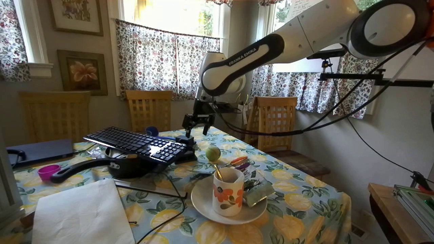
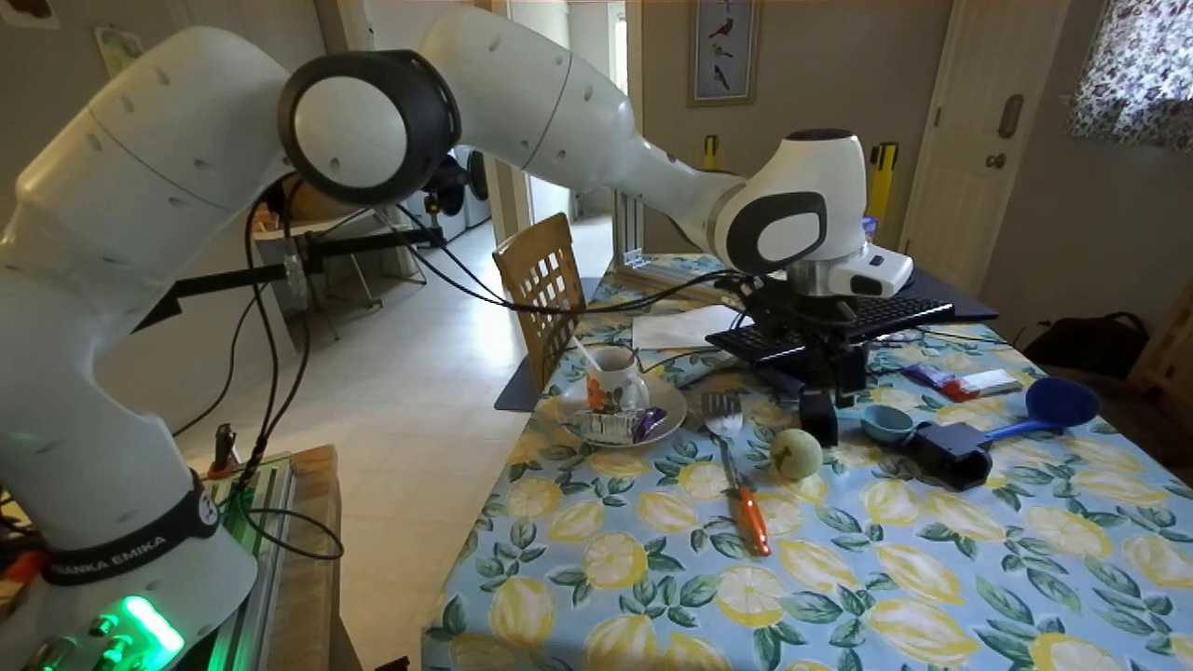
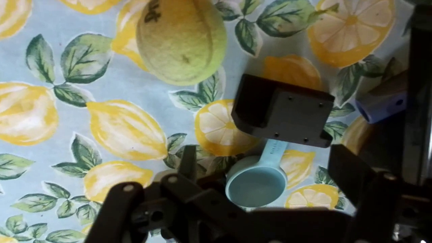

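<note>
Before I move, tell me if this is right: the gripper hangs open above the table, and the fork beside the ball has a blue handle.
Wrong colour: the fork beside the ball has an orange handle, not blue, as an exterior view shows. The gripper does hang open above the table.

Arm (image 2: 522,102) stretched out from its base (image 2: 196,578), where a green light (image 2: 154,623) glows. Elbow (image 2: 363,126) bent, carried high; forearm (image 1: 301,37) slopes down to the wrist (image 1: 222,74). Gripper (image 1: 196,131) hangs beneath, pointing downward. Its two black fingers (image 3: 347,165) stand wide apart, a plain gap between. Arm white, dark trim at the joints.
</note>
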